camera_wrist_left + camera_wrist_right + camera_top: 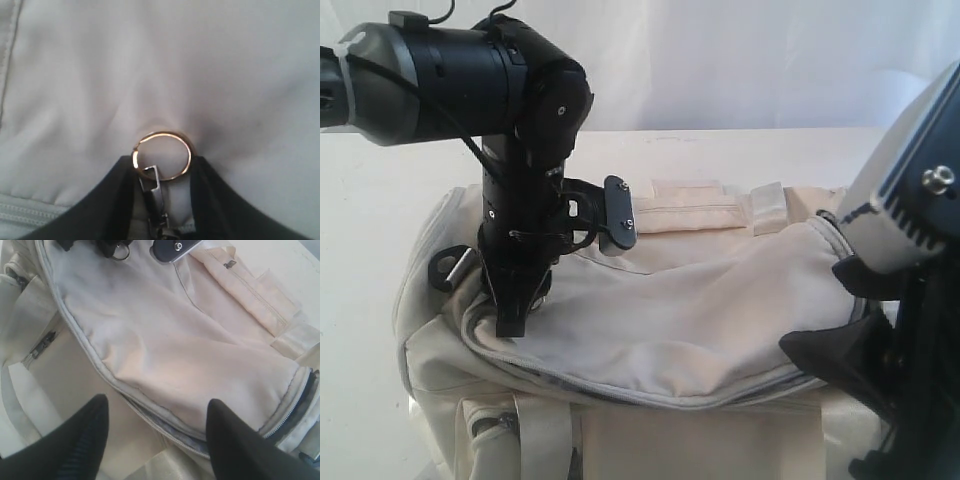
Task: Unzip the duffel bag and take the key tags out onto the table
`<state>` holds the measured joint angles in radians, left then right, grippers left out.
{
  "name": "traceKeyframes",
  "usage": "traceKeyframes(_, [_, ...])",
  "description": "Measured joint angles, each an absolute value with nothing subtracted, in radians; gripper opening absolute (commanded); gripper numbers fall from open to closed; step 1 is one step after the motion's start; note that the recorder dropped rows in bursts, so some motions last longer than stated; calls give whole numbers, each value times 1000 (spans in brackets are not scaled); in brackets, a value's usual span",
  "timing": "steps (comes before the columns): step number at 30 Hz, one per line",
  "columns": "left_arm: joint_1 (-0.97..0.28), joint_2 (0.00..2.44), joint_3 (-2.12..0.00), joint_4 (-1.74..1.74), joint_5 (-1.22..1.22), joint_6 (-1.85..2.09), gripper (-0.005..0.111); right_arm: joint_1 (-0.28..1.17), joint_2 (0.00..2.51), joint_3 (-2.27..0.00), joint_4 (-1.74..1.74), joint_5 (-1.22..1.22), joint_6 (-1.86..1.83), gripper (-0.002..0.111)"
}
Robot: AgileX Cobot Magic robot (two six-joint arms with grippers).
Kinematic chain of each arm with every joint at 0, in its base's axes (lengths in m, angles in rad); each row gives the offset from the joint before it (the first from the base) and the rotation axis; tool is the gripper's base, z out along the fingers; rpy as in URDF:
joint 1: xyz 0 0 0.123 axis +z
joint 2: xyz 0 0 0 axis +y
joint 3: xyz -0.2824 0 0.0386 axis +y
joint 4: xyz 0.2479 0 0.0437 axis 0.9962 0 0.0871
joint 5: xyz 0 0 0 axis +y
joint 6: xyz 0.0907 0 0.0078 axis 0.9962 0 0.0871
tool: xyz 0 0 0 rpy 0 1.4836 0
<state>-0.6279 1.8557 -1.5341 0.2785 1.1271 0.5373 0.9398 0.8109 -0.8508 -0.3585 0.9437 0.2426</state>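
Duffel bag (700, 300) hid its contents from us; our left pincer (162, 167) pinched its zipper ring (165, 133), our right pincer (157, 401) gaped empty.

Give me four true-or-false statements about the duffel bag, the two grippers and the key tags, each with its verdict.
1. The left gripper is down on the duffel bag, its fingers on either side of the zipper pull. True.
2. The key tags lie out on the table. False: no key tags show in any view.
3. The right gripper is clamped on a webbing handle. False: its fingers stand wide apart with only bag fabric showing between them, and it holds nothing.
4. A gold ring hangs from the zipper pull. True.
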Motion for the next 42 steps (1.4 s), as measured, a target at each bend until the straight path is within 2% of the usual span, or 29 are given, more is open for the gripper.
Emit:
traceKeyframes(3, [-628, 1856, -1534, 281, 1127, 548, 0, 940, 811, -851, -359, 946, 243, 54])
traceKeyframes(22, [-628, 1691, -1534, 233, 1089, 547, 0, 940, 811, -851, -344, 898, 245, 54])
traceKeyframes(26, [-628, 1673, -1534, 233, 1023, 517, 0, 940, 842, -851, -275, 826, 187, 54])
traceKeyframes(31, [-628, 1671, -1534, 236, 972, 476, 0, 940, 964, -851, -120, 680, 15, 63])
traceKeyframes(42, [-596, 1632, -1530, 296, 938, 362, 0, 940, 1266, -851, -84, 306, -97, 63])
